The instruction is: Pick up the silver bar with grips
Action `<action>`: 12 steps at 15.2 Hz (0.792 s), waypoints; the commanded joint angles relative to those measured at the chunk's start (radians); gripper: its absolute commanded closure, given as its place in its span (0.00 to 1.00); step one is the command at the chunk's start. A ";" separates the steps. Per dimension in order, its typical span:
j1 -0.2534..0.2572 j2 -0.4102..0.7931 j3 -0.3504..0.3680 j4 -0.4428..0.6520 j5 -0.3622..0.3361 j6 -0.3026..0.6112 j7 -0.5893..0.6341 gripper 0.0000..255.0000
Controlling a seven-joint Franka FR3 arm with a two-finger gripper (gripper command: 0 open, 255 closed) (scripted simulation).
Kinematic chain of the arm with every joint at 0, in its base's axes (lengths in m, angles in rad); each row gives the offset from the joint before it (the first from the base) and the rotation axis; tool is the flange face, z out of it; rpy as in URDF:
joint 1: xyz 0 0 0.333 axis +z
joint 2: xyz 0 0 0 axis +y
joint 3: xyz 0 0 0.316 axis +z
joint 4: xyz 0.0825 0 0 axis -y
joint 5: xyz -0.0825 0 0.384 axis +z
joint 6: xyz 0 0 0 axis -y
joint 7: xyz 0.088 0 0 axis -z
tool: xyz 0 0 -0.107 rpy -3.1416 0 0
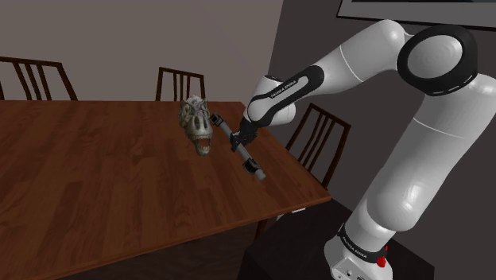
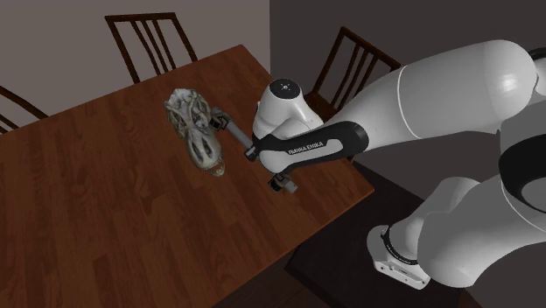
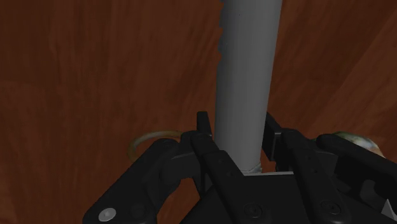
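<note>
Grasp stage: the claw (image 1: pixel 238 141) pinches the silver bar (image 1: pixel 248 157) at mid-length, right of frame centre beside the dinosaur skull (image 1: pixel 196 125) over the table (image 1: pixel 95 183); next, seemingly, a steady level lift.

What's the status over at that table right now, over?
Pincer closed on the bar, mid-length. Bar near the table corner, one end by the dinosaur skull. Skull close; might get bumped.
</note>
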 commanded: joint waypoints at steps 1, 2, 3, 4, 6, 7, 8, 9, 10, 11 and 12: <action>0.001 0.003 0.001 -0.001 0.001 0.003 -0.002 1.00; 0.000 -0.008 0.000 0.002 -0.004 -0.010 0.003 1.00; 0.000 -0.019 -0.001 0.005 -0.008 -0.024 0.007 1.00; -0.001 -0.029 -0.001 0.009 -0.011 -0.038 0.010 1.00; -0.001 -0.049 -0.002 0.016 -0.019 -0.066 0.018 1.00; -0.002 -0.059 -0.002 0.021 -0.022 -0.079 0.021 1.00; -0.002 -0.069 -0.003 0.025 -0.025 -0.093 0.024 1.00; -0.003 -0.078 -0.003 0.030 -0.028 -0.107 0.028 1.00; -0.004 -0.087 -0.003 0.035 -0.031 -0.121 0.031 1.00; -0.004 -0.096 -0.003 0.040 -0.034 -0.135 0.034 1.00; -0.005 -0.104 -0.003 0.045 -0.037 -0.149 0.036 1.00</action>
